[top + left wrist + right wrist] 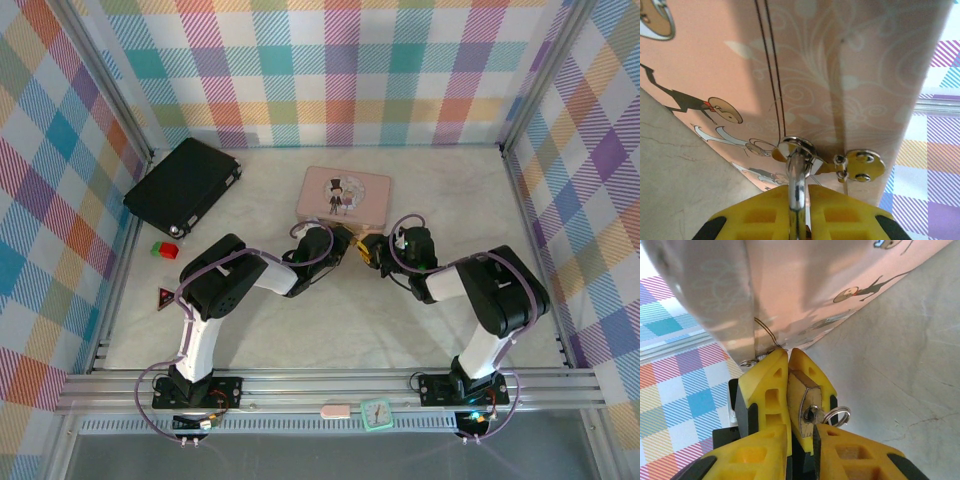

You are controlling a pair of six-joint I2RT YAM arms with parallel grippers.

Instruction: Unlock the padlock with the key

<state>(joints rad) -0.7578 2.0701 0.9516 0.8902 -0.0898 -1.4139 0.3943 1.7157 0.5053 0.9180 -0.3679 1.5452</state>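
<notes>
Crowding the pink tin's (840,75) near edge, the left fingers (840,212) clench the padlock (802,395) hanging from the tin's clasp (862,165), while the right fingers (850,455) are part open near the key (811,417) at the padlock's keyhole.

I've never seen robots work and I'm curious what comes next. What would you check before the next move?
1. The padlock is clamped in the left gripper: ok.
2. The shackle passes through the clasp of the pink tin: ok.
3. The key sits at the keyhole: ok; fully seated, cannot tell.
4. The right gripper pinches the key: no.
5. The key ring hangs clear of the fingers: ok.
</notes>
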